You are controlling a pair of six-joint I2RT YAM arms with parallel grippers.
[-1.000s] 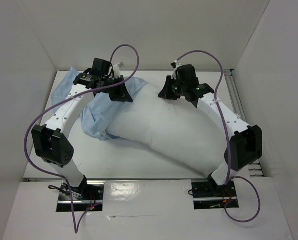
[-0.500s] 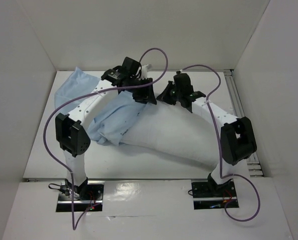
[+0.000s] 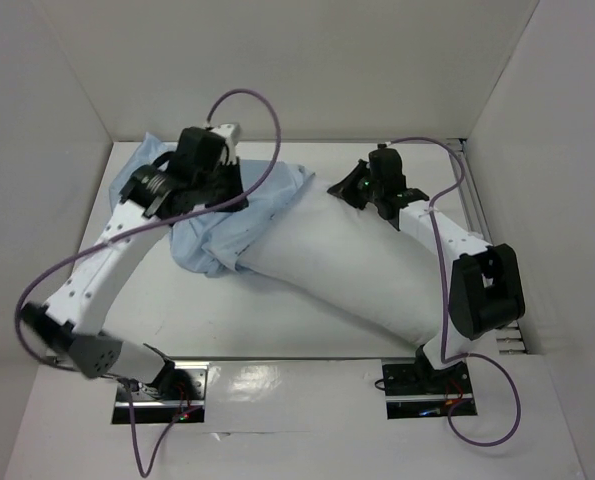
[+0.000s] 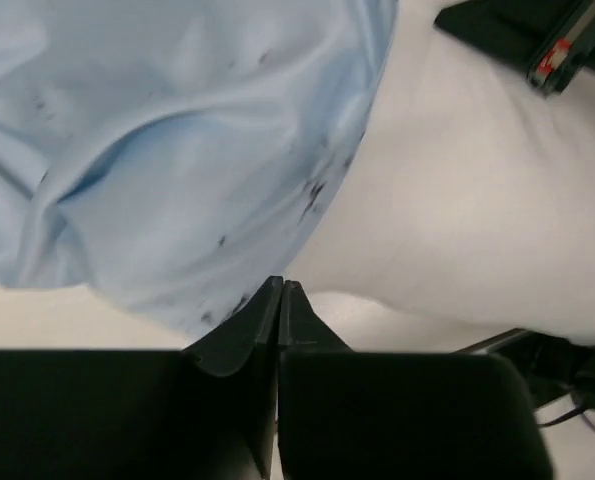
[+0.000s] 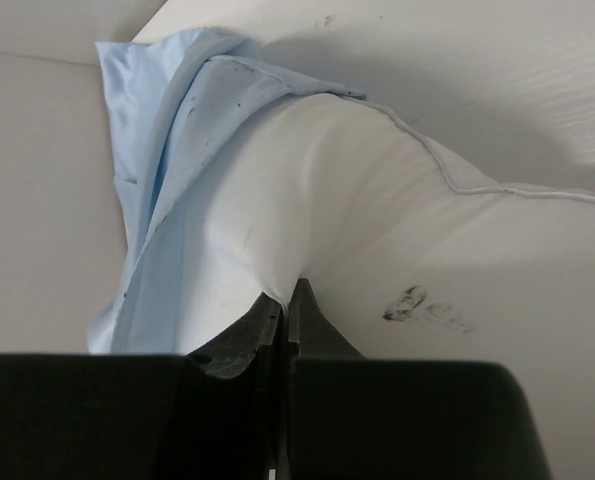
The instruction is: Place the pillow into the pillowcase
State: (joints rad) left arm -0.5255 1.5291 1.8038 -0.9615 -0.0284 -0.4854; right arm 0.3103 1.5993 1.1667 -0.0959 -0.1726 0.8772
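The white pillow [image 3: 347, 265] lies slantwise from the back centre to the front right. Its far left end sits under the light blue, speckled pillowcase [image 3: 232, 225], which bunches up there. My left gripper [image 3: 235, 198] hovers over the pillowcase. In the left wrist view its jaws [image 4: 280, 287] are shut, tips right at the hem of the pillowcase [image 4: 177, 150] beside the pillow [image 4: 477, 200], and no cloth shows between them. My right gripper [image 3: 331, 189] is shut on a pinch of white pillow fabric [image 5: 427, 230] at its tips [image 5: 289, 292], next to the pillowcase [image 5: 167, 180].
White walls close in the table on the left, back and right. A metal rail [image 3: 469, 195] runs along the right side. Purple cables [image 3: 247, 97] loop above both arms. A dark smudge [image 5: 417, 300] marks the pillow near the right fingers.
My left arm has swung back to the left and stretched out, and the pillowcase has dropped over the pillow's far end. The right gripper has shifted a little right, still pinching the pillow.
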